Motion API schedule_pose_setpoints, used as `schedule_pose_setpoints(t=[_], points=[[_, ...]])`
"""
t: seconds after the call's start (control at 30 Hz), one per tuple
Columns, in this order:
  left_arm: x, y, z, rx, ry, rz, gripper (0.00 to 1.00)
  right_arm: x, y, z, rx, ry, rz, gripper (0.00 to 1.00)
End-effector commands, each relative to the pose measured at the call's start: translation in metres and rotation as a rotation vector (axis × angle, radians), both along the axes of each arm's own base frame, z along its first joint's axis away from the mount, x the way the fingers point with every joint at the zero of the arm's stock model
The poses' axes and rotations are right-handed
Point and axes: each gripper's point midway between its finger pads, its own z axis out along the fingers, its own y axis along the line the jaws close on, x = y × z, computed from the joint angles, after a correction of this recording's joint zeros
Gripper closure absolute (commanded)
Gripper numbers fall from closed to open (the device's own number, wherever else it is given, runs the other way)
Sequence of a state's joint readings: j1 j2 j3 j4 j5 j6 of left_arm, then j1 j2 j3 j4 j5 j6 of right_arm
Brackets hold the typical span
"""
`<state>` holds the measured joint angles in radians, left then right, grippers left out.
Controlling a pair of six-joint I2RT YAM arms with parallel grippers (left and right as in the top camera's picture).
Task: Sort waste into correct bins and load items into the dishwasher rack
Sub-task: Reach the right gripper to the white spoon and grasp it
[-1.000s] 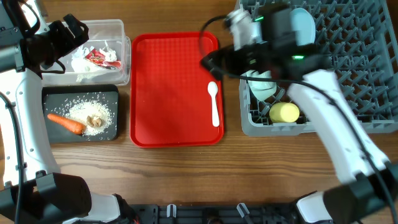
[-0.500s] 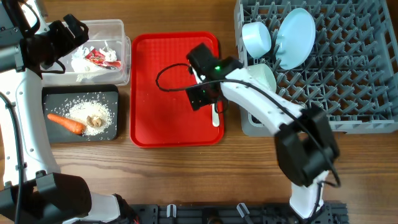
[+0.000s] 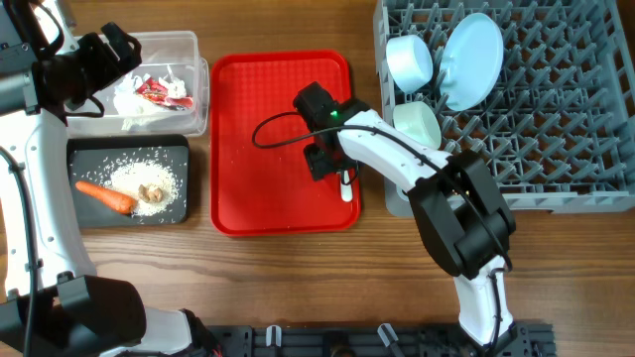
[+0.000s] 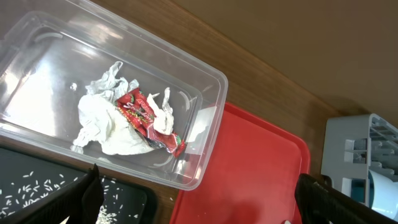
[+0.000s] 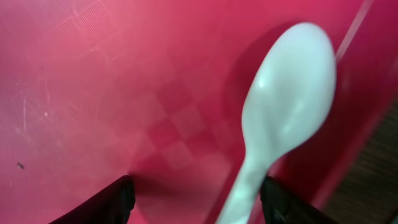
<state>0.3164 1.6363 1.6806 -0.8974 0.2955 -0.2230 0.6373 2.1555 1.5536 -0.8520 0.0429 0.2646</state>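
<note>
Straddling the white spoon (image 5: pixel 286 106) at the red tray's (image 3: pixel 268 149) right edge with released right fingers (image 5: pixel 118 199). Hovering over the clear tub (image 4: pixel 205 99), left of that tray, with released left fingers (image 4: pixel 93 193).

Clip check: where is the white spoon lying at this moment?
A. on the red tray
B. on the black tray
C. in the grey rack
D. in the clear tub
A: the white spoon lies flat on the red tray, near its right edge, with the right end effector open over it.
</note>
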Motion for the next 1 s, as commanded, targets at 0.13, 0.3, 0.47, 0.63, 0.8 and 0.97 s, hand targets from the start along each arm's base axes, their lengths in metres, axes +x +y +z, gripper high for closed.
schedule_pose_setpoints(t=[0.13,0.3,0.47,0.63,0.8,0.97], points=[[0.001,0.002,0.002,0.01,-0.006,0.002,0.0,-0.012,-0.003,-0.028,-0.027,0.073,0.083,0.76],[0.001,0.002,0.002,0.01,-0.006,0.002,0.0,-0.01,-0.002,-0.028,-0.023,0.066,0.083,0.96],[0.001,0.002,0.002,0.01,-0.006,0.002,0.0,-0.012,-0.003,-0.026,-0.031,0.075,0.11,0.96],[0.001,0.002,0.002,0.01,-0.006,0.002,0.0,-0.007,0.001,-0.007,-0.026,0.068,0.109,0.96],[0.001,0.002,0.002,0.01,-0.006,0.001,0.0,-0.01,0.007,0.009,0.015,0.079,0.113,0.96],[0.001,0.002,0.002,0.01,-0.006,0.001,0.0,-0.007,0.009,0.018,0.02,0.072,0.113,0.96]])
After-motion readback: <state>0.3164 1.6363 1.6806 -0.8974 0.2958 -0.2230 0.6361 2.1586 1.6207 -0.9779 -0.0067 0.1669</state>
